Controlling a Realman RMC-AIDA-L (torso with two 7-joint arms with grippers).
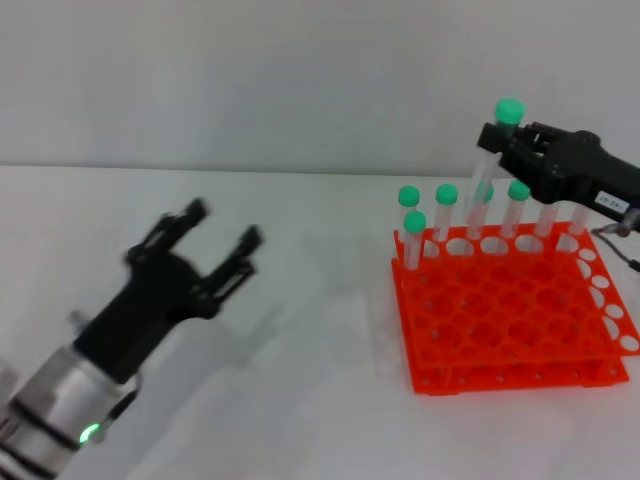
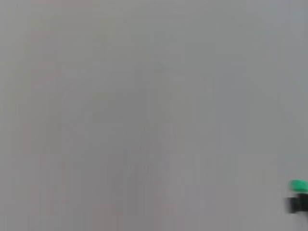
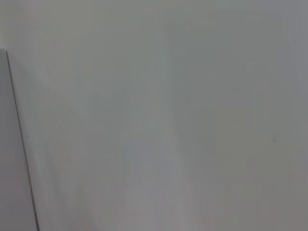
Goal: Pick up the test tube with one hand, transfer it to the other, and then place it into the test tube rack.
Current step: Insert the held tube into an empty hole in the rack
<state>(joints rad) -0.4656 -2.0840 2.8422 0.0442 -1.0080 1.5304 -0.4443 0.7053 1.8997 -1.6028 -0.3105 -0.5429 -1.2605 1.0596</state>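
The test tube (image 1: 492,160), clear with a green cap, hangs nearly upright above the back row of the orange test tube rack (image 1: 510,330). My right gripper (image 1: 512,148), all black with a white label, is shut on the tube just below its cap. The tube's lower end reaches down among the tubes standing in the rack. My left gripper (image 1: 222,228), black on a white and silver arm, hovers open over the table at the left, holding nothing. In the left wrist view only a green cap (image 2: 298,185) and a black piece show at the edge.
Several green-capped tubes (image 1: 445,215) stand in the rack's back rows; its front holes are free. The white table (image 1: 300,400) stretches between the left gripper and the rack. The right wrist view shows only a plain pale surface.
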